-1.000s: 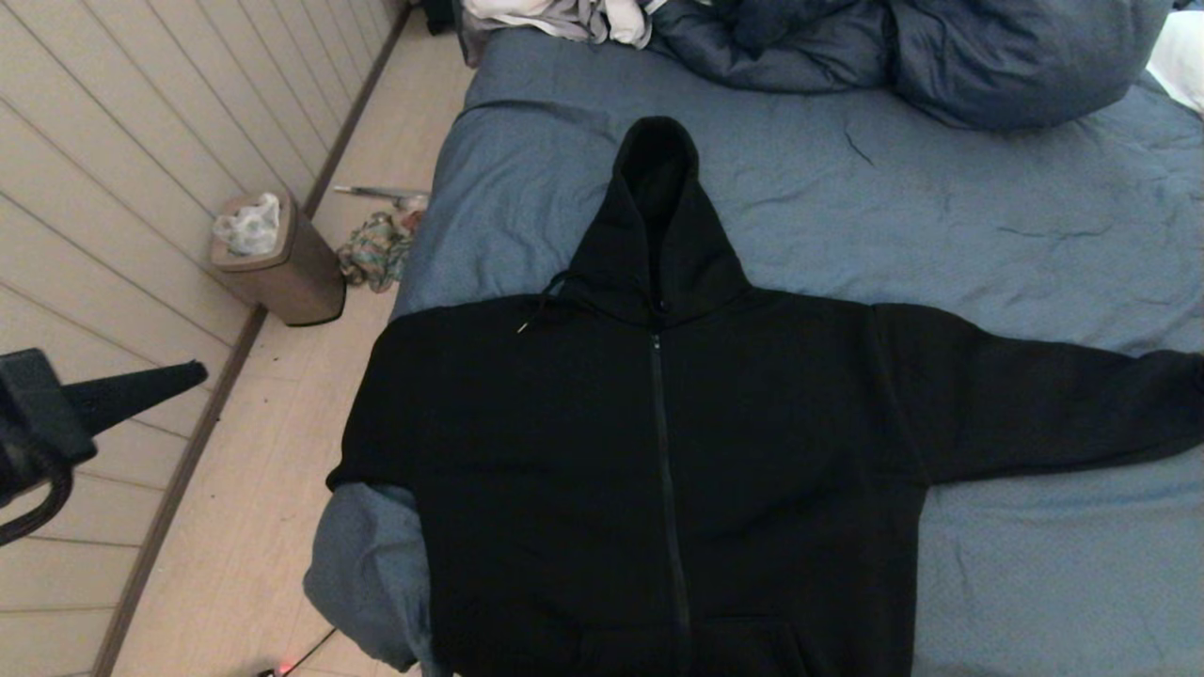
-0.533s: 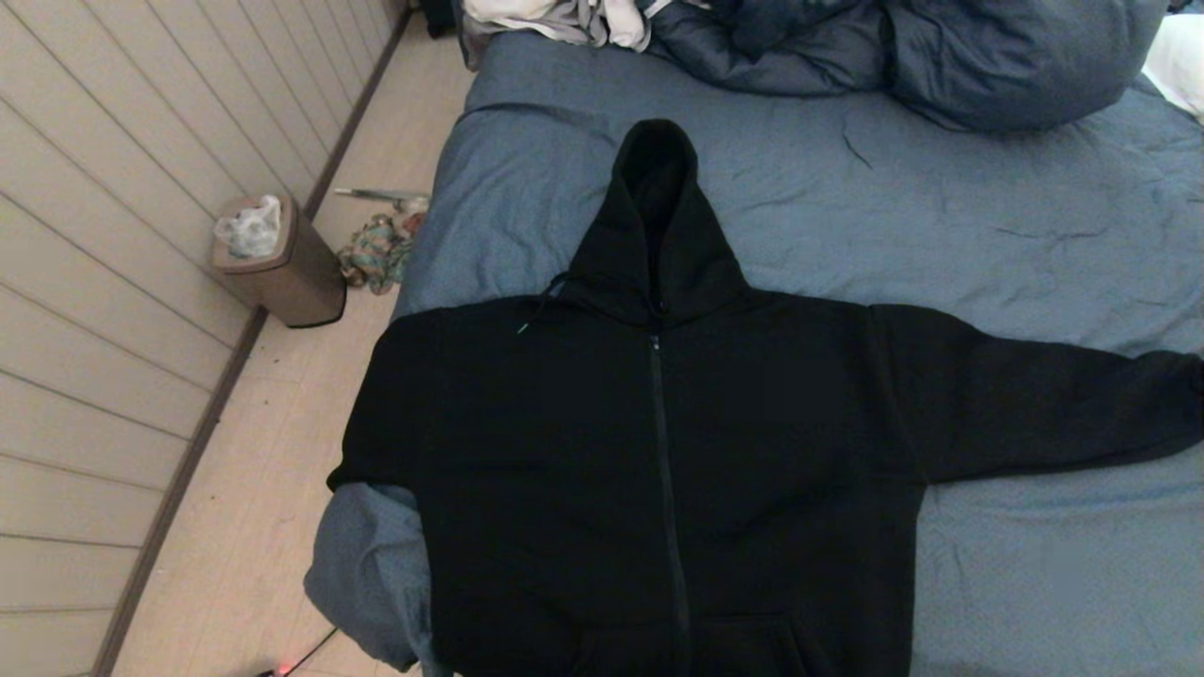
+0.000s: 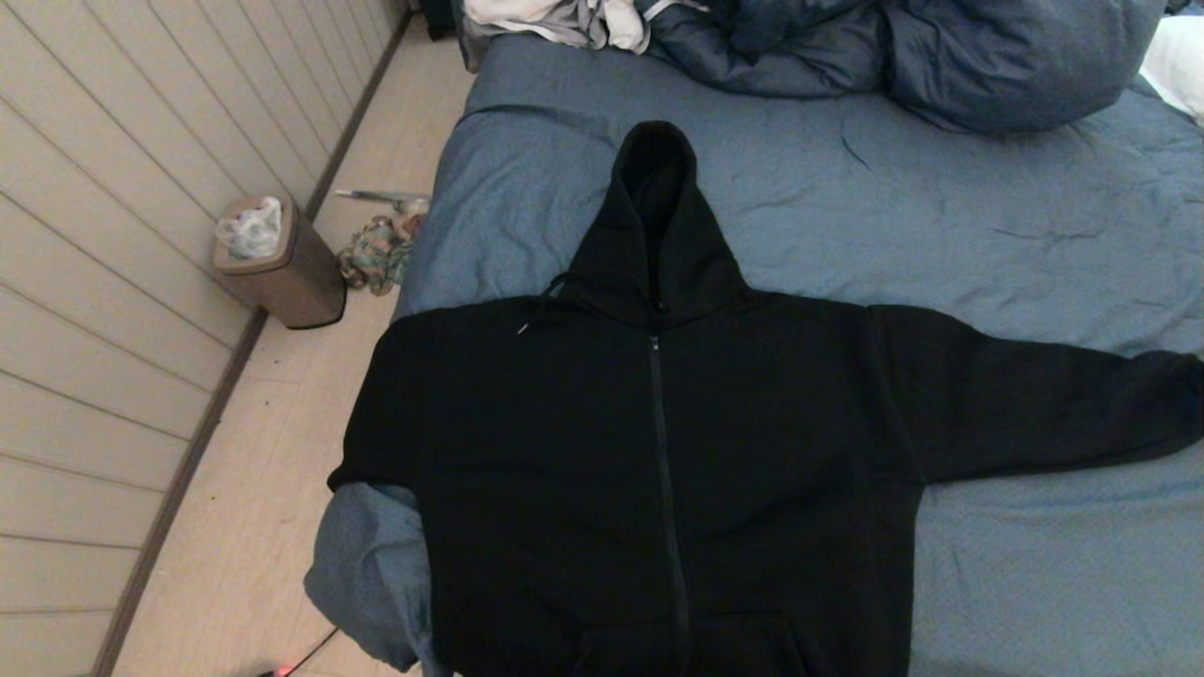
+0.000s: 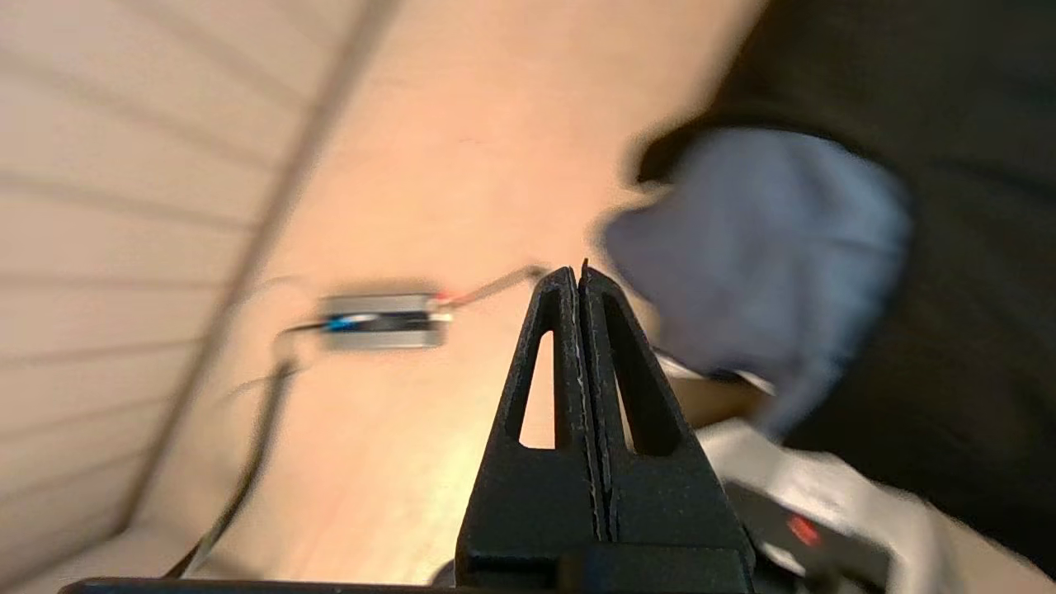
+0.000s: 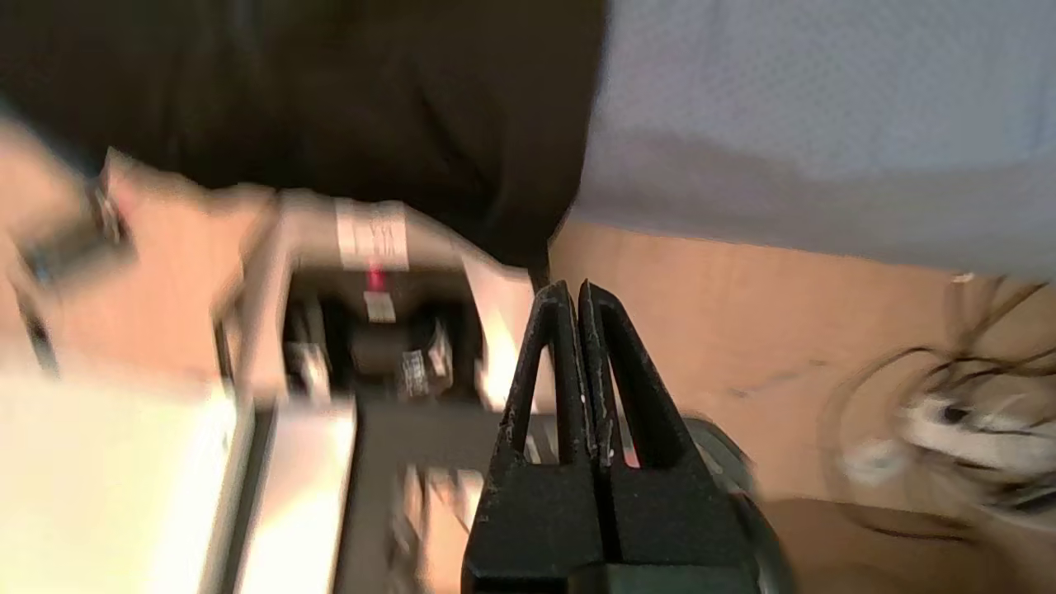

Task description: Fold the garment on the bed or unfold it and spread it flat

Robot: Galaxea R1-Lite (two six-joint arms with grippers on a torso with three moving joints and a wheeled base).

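Garment: the plain black zip-front hoodie of thick soft fabric (image 3: 658, 470) lies face up on the bed, hood pointing toward the far end, zip closed.
Bed: the wide mattress under a wrinkled blue-grey sheet (image 3: 988, 235); the hoodie sits at its near left corner.
Sleeves: the sleeve on the robot's right stretches flat across the sheet; the other shoulder reaches the mattress edge and its sleeve is not visible, so it likely hangs over the side or is tucked under.
Left gripper (image 4: 577, 276): black fingers pressed together, holding nothing, above the wooden floor beside the bed corner; out of the head view.
Right gripper (image 5: 575, 290): fingers pressed together, empty, above the floor near the hem and the robot's base; out of the head view.
Step in hand: judged to be the start of a fold; best to open both grippers, pinch one layer edge at the cuff and carry it across the chest without dragging the body.
Edges: the left edge offers no margin.
Open room: wide bare sheet to the right; the puffy blue-grey duvet (image 3: 941, 56) lies well beyond the hood.
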